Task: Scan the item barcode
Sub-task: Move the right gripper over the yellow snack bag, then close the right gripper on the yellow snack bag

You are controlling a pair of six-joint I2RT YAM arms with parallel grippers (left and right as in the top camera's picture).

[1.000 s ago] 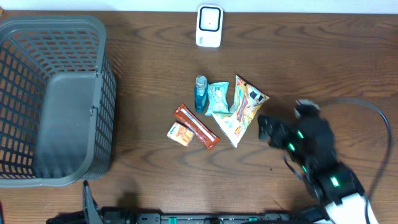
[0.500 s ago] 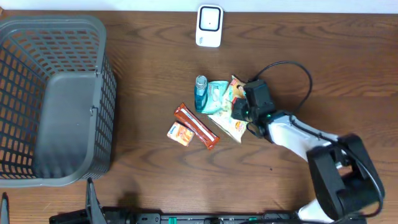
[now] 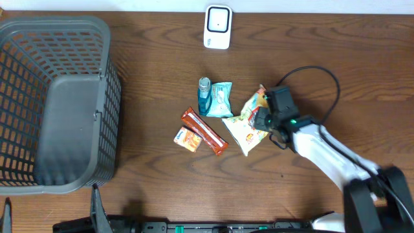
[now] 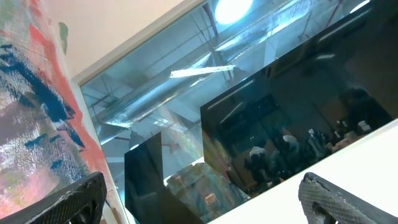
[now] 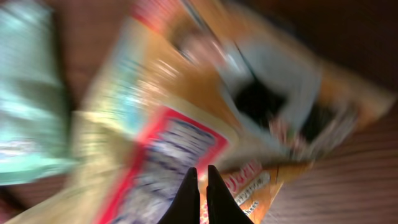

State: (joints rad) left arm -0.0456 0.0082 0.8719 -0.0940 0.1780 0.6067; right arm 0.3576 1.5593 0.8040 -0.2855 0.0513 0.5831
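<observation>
A yellow-orange snack bag (image 3: 240,128) lies in the small pile of items at mid-table. My right gripper (image 3: 261,120) sits at the bag's right edge, and that edge looks pulled up and crumpled. Up close in the right wrist view, the black fingers (image 5: 189,199) are pressed together at the bag's (image 5: 186,106) printed lower edge, shut on its film. No barcode shows. A white scanner (image 3: 217,27) stands at the table's far edge. In the left wrist view my left gripper (image 4: 199,205) points up at a window, open and holding nothing.
Left of the bag are a teal packet (image 3: 224,99) and a small blue bottle (image 3: 204,97). An orange bar (image 3: 204,131) and a small orange packet (image 3: 187,138) lie in front of them. A large grey basket (image 3: 111,129) fills the left side.
The right arm swung in from the lower right onto the pile and its gripper shut. The snack bag was pushed left, then dragged back right; the bottle and teal packet shifted slightly left.
</observation>
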